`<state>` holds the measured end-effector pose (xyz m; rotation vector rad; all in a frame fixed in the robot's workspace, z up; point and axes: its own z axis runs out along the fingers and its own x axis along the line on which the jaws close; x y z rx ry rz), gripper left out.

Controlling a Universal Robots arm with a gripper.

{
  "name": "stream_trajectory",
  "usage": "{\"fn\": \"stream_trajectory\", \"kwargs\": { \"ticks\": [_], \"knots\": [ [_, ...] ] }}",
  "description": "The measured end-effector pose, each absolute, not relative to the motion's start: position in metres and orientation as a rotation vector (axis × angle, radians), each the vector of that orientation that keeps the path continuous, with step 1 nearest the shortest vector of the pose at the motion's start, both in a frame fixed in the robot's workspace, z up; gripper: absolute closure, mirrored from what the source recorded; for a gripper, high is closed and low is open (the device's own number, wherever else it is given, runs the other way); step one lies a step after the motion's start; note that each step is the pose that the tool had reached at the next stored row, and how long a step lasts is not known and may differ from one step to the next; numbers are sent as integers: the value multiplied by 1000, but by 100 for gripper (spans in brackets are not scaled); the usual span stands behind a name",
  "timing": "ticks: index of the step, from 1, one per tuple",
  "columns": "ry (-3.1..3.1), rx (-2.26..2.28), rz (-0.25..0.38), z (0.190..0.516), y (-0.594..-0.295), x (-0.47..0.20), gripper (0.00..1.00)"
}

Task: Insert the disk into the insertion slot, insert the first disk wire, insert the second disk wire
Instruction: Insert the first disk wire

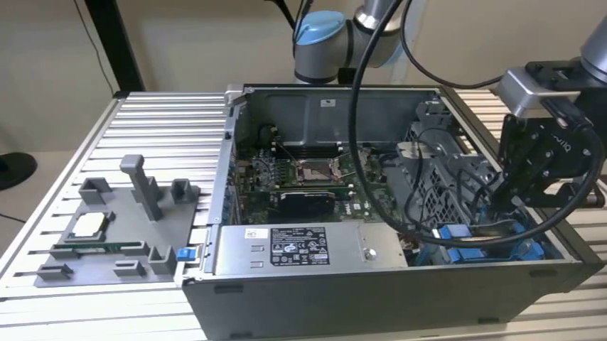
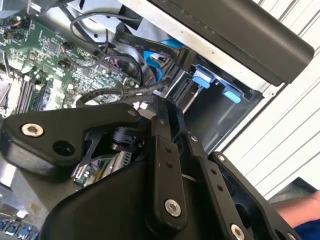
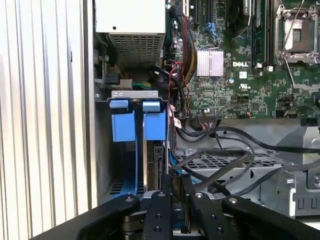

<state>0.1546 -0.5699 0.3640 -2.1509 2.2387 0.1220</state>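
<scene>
The gripper reaches down into the corner of an open computer case, at the exterior view's right, with black cables looping past it. Its fingers stand close together. In the second wrist view a sliver of silver metal and green board shows through the gripper's linkage, which appears to be the computer's board behind. No disk can be seen between the fingers.

Just beside the fingers is the insertion slot, a grey perforated metal bay with two bright blue tabs side by side and thin blue rails running down inside. In the exterior view its blue parts sit directly below the gripper.

Next to the bay lies the grey power-supply box, which carries a black sticker dense with white print and marks. The green motherboard bears white lettering beside a small finned heatsink, and an empty processor socket lies farther along.

The case rests on a ribbed aluminium table. Well apart from it, at the exterior view's left, a grey fixture holds a few small parts.
</scene>
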Motion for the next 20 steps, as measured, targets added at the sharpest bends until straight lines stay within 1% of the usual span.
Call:
{"fn": "stream_trajectory", "kwargs": {
  "ticks": [4, 9, 15, 20],
  "knots": [
    [2237, -2150, 118, 362, -574, 154, 100],
    [2225, -2140, 90, 360, -575, 152, 100],
    [2223, -2139, 88, 358, -576, 151, 100],
    [2212, -2131, 62, 353, -576, 151, 100]
  ]
}}
